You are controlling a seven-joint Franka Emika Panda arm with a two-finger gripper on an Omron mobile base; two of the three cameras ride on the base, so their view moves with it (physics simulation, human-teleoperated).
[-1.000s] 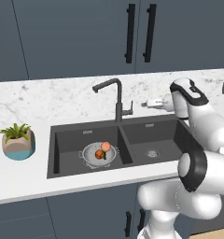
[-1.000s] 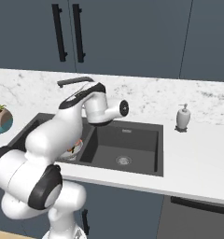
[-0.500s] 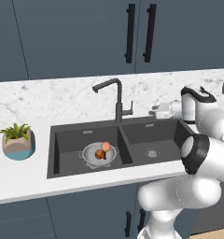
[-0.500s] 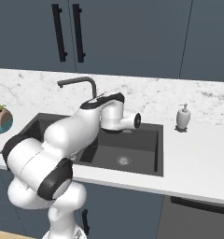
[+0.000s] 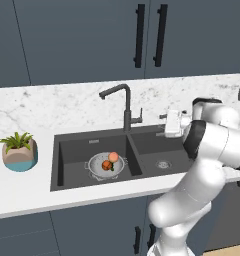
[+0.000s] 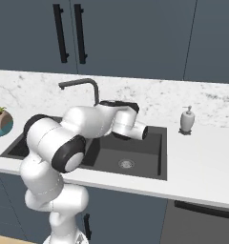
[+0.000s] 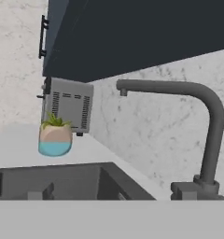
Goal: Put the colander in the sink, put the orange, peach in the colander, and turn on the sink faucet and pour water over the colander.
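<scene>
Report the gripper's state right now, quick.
Gripper: open, holding nothing, raised over the right basin of the sink beside the sink faucet.

The colander [image 5: 106,165] sits in the left basin of the sink [image 5: 72,150], with the orange [image 5: 107,165] and the peach [image 5: 113,156] inside it. The faucet [image 5: 123,105] stands behind the divider. The pincer [image 5: 170,123] hovers, open, over the right basin. A potted plant [image 5: 19,151] stands on the bench [image 5: 22,192].
</scene>
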